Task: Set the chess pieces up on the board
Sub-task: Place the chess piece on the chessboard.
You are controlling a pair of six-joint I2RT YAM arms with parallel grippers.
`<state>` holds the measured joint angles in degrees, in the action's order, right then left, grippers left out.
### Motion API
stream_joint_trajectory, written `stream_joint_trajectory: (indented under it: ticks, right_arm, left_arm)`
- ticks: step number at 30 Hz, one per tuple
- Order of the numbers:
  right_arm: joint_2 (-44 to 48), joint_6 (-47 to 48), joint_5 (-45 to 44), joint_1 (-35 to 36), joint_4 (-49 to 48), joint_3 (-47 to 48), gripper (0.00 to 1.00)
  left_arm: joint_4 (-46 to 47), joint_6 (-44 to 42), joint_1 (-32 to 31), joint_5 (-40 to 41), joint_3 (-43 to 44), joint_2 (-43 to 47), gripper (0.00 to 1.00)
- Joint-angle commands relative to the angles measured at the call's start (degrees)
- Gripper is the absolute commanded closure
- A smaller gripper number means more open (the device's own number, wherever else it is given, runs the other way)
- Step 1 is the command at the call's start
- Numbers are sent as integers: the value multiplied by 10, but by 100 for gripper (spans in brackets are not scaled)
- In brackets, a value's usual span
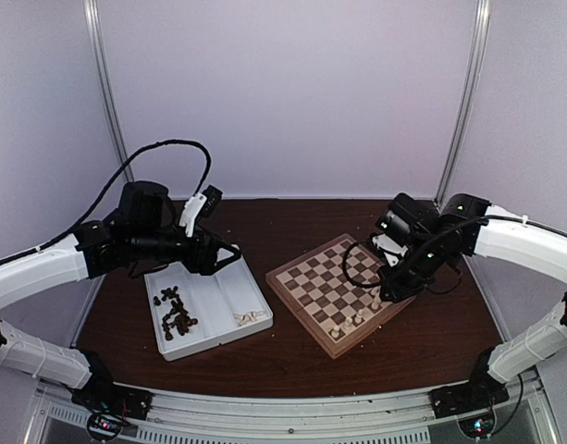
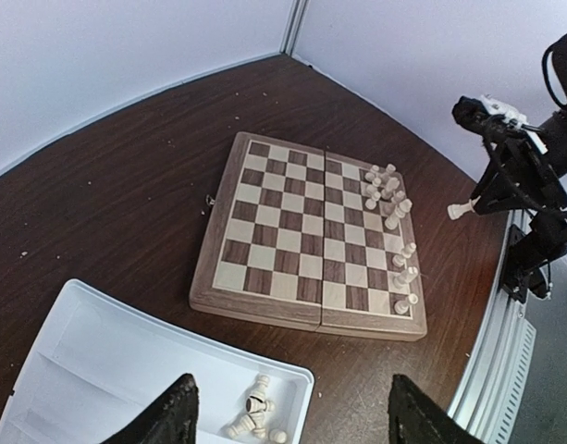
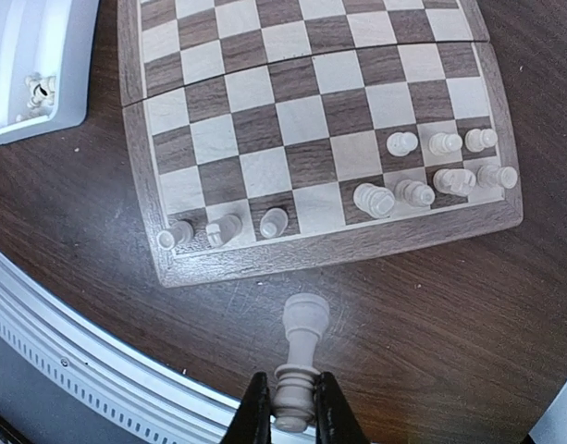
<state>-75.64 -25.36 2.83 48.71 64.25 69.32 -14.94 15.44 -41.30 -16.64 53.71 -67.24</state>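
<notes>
The board lies right of centre on the dark table. Several cream chess pieces stand in two short rows along one edge of it, and three more stand near a corner. My right gripper is shut on one end of a cream piece, held over bare table just off the board's rim. My left gripper hangs open and empty above a white tray. The tray holds a few cream pieces and a heap of dark brown pieces.
The tray sits left of the board, with a strip of table between them. White walls close in the back and sides. A metal rail runs along the table's near edge, close under my right gripper.
</notes>
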Motion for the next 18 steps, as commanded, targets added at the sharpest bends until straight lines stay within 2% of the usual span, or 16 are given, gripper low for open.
stream_joint_trajectory:
  ticks: [1, 18]
  right_arm:
    - [-34, 14, 33, -21, 0, 12, 98]
    - [-131, 62, 47, -50, -22, 13, 100]
  left_arm:
    - [12, -17, 3, -4, 1, 20, 30]
    - [54, 7, 3, -34, -28, -1, 30]
